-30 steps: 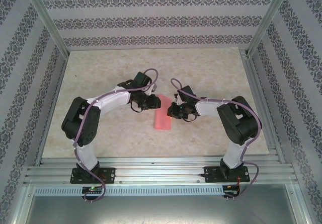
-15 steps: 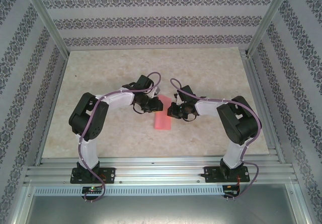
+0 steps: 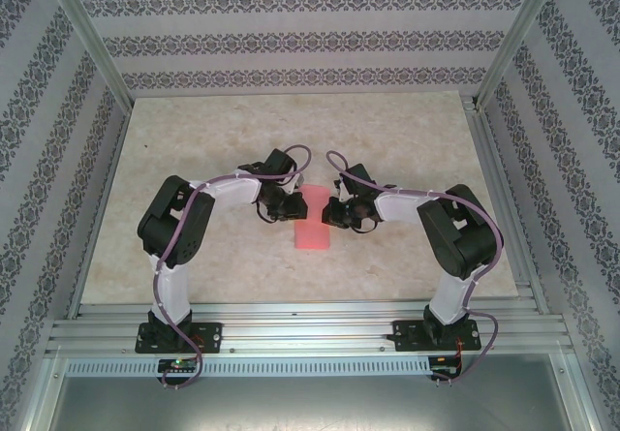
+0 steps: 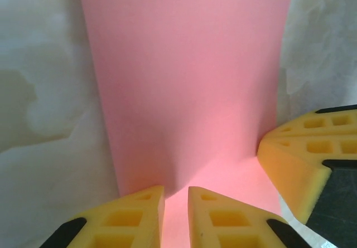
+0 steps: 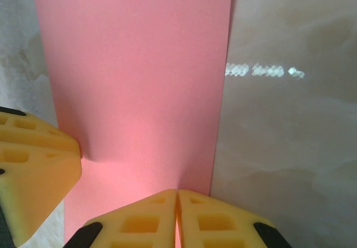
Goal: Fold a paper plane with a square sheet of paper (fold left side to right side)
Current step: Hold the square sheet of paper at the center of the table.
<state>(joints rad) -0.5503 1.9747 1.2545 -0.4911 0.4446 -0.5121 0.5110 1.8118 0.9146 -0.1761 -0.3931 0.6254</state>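
The square sheet of paper lies on the table folded into a narrow upright pink strip, also seen in the left wrist view and the right wrist view. My left gripper is over the strip's upper left part. Its yellow fingers stand a narrow gap apart above the pink surface. Opposite it, my right gripper rests on the strip's right edge with its fingertips pressed together. Each wrist view shows the other gripper's yellow fingers, the right one's and the left one's. No paper plane is in view.
The marble-patterned tabletop stretches around the strip. Aluminium frame rails run along the near edge and sides, with patterned walls behind.
My left arm has moved down, bringing its gripper onto the strip's upper left, and its jaws have narrowed. The right arm and the paper have stayed put.
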